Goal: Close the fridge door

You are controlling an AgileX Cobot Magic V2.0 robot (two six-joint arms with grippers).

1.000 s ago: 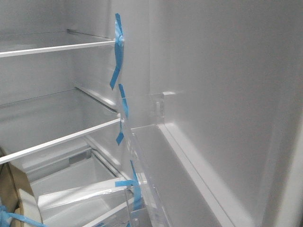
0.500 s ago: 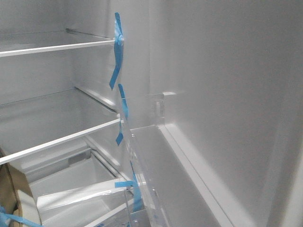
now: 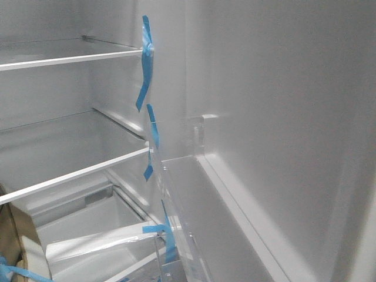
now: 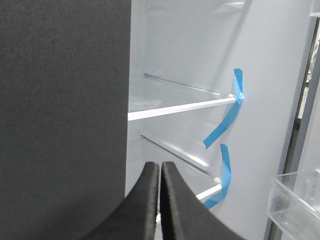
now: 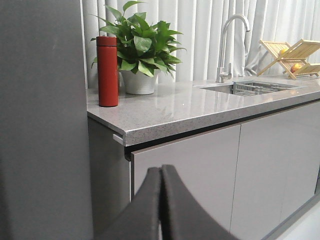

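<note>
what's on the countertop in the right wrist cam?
On the countertop: a red bottle, a potted plant beside it, then a sink with a faucet and a wooden rack at the far end. The sink's inside is mostly hidden.

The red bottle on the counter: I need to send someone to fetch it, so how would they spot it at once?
Find the speckled grey countertop that runs to the sink. At its end farthest from the sink, beside the leafy potted plant, stands the red bottle. It is a tall, upright, plain red cylinder, the only red bottle there.
</note>
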